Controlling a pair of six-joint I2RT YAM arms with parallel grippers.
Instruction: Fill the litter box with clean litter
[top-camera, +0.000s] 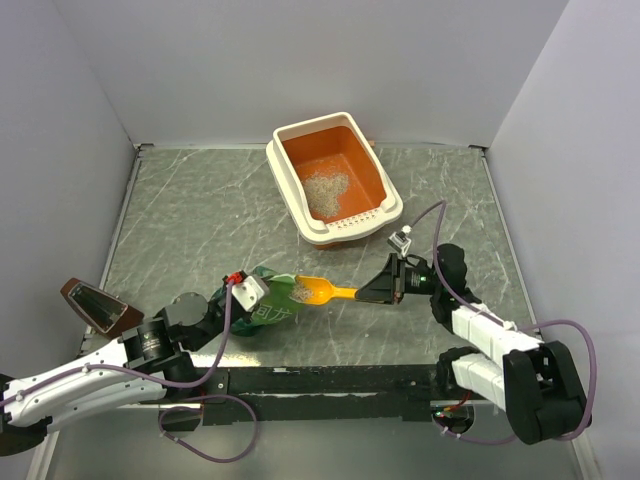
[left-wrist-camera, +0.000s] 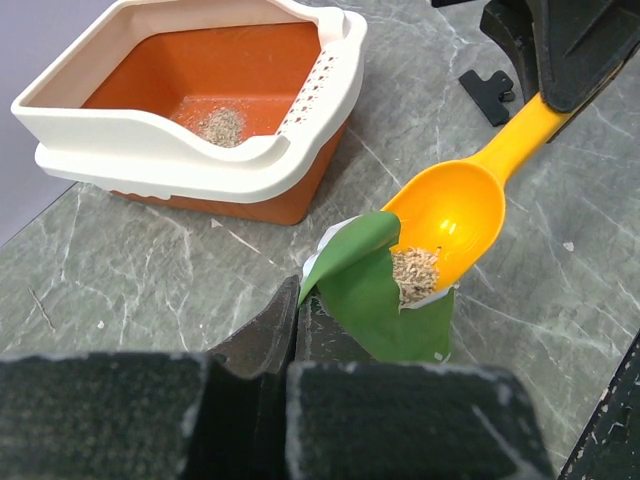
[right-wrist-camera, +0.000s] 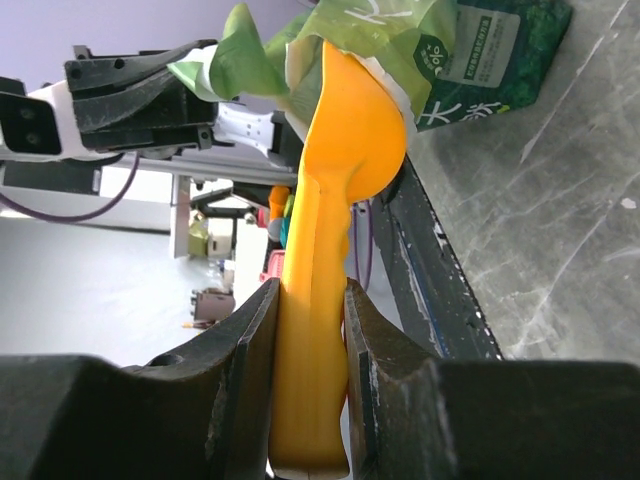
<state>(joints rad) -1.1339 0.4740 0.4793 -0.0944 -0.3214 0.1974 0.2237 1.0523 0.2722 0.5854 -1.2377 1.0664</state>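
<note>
From above, the litter box (top-camera: 340, 232), holding a patch of clean litter (top-camera: 326, 192), sits beyond the right end effector (top-camera: 372, 290). In the left wrist view, the left end effector (left-wrist-camera: 297, 320) is pinched together on the green bag (left-wrist-camera: 380, 300), with the scoop (left-wrist-camera: 455, 205) bowl just ahead. In the right wrist view, the right end effector is clamped on the scoop's handle.
</note>
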